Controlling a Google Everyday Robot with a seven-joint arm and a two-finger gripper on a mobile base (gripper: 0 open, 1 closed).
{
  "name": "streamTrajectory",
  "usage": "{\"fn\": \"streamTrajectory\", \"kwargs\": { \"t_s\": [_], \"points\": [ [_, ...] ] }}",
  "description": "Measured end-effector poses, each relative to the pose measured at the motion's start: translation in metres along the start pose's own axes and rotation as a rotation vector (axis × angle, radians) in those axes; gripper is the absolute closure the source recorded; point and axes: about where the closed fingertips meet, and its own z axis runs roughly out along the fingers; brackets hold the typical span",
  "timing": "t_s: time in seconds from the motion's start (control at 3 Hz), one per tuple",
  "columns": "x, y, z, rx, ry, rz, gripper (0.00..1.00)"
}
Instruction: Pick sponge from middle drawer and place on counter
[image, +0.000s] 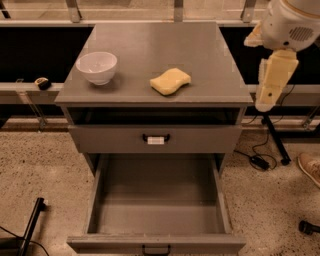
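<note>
The pale yellow sponge (170, 81) lies flat on the grey counter (150, 45), right of centre and near its front edge. Nothing touches it. My gripper is open. It shows below my arm's white wrist, hanging in the air beside the counter's right edge, apart from the sponge. On the cabinet, the drawer with the labelled handle (155, 138) is shut. The lowest drawer (156, 205) is pulled fully out and holds nothing.
A white bowl (97, 67) stands at the counter's left front. Cables and a stand foot (272, 145) lie on the speckled floor to the right, with a shoe (310, 167) at the right edge. A black bar (31, 225) lies at the lower left.
</note>
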Motion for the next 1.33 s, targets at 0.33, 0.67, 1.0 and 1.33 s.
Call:
{"fn": "streamTrajectory", "kwargs": {
  "t_s": [0.33, 0.67, 1.0, 1.33],
  "points": [
    [-0.032, -0.058, 0.024, -0.004, -0.002, -0.111, 0.00],
    [-0.073, -0.095, 0.058, -0.015, -0.016, -0.205, 0.00],
    [-0.117, -0.115, 0.078, 0.013, -0.065, -0.289, 0.00],
    [-0.122, -0.120, 0.081, 0.024, -0.073, -0.304, 0.00]
  ]
}}
